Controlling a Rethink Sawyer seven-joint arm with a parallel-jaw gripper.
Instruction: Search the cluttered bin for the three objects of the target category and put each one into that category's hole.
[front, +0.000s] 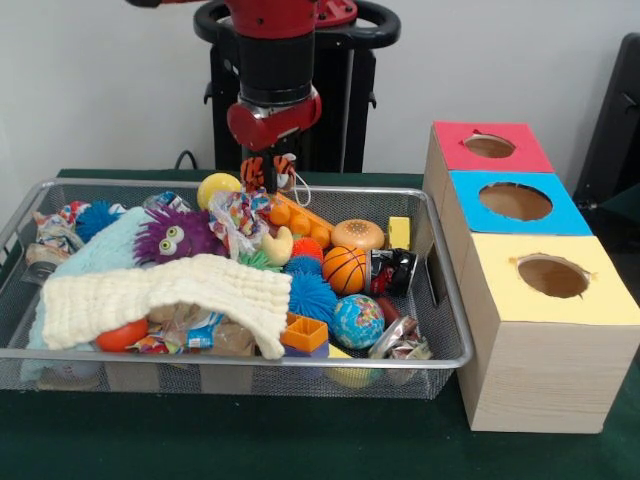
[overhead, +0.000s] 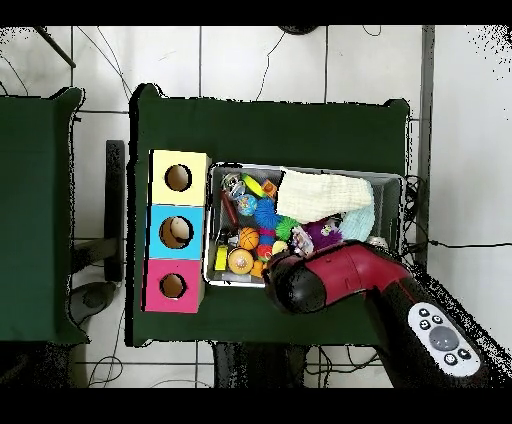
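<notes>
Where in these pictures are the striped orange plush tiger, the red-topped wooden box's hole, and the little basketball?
Orange black-striped plush tiger (front: 268, 170): front view, its striped body under the gripper.
Round hole of the red-painted wooden box (front: 489, 146): front view, the opening's middle.
Small orange basketball (front: 344, 270): front view, centre of its seamed face.

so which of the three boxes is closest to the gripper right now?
The red-topped box, farthest back in the row. The gripper hangs over the bin's far rim; the blue and yellow boxes sit farther forward.
</notes>
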